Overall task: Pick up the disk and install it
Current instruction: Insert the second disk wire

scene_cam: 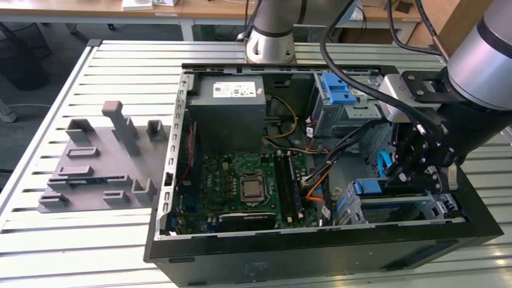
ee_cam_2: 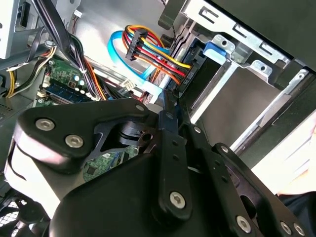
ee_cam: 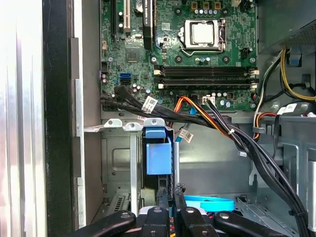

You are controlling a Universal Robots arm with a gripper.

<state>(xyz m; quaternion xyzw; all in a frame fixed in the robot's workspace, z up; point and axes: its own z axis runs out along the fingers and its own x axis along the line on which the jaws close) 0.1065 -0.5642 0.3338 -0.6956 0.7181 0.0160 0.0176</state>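
gripper (scene_cam: 412, 171) over drive cage (scene_cam: 408, 207) | fingers closed, likely something thin between | disk (ee_cam: 158, 150) upright in cage slot, blue carrier end up – looks seated | cables (ee_cam: 212, 123) pass alongside

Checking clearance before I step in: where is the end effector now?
In the exterior view the end effector hangs inside the case at that view's right, just over the drive cage, right of the motherboard.
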